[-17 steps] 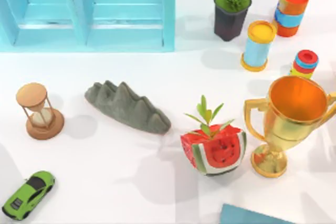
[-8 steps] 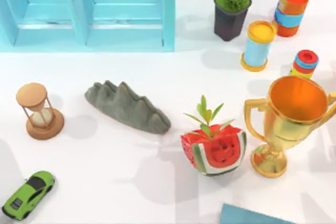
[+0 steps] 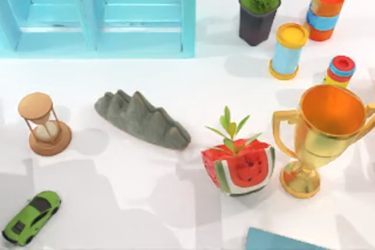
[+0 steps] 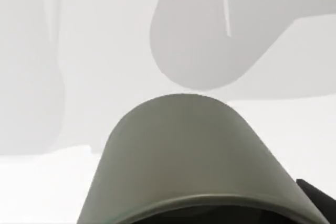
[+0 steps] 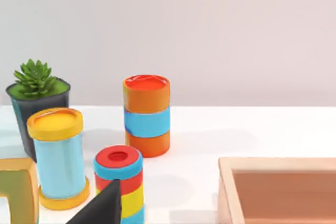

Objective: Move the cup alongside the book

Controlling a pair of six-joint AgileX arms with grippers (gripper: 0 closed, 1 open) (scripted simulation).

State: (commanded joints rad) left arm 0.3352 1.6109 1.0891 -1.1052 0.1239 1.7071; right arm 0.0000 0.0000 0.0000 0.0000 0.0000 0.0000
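Gold: one cup (image 3: 328, 139); one teal book (image 3: 281, 240) corner; gripper states: cannot tell.

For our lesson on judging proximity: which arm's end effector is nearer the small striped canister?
Right, probably: the right wrist view has the small striped canister close ahead. The left wrist view instead faces a grey-green rounded thing over white surface.

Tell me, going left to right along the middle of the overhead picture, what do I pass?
Hourglass → grey ridged rock → watermelon planter → gold trophy cup.
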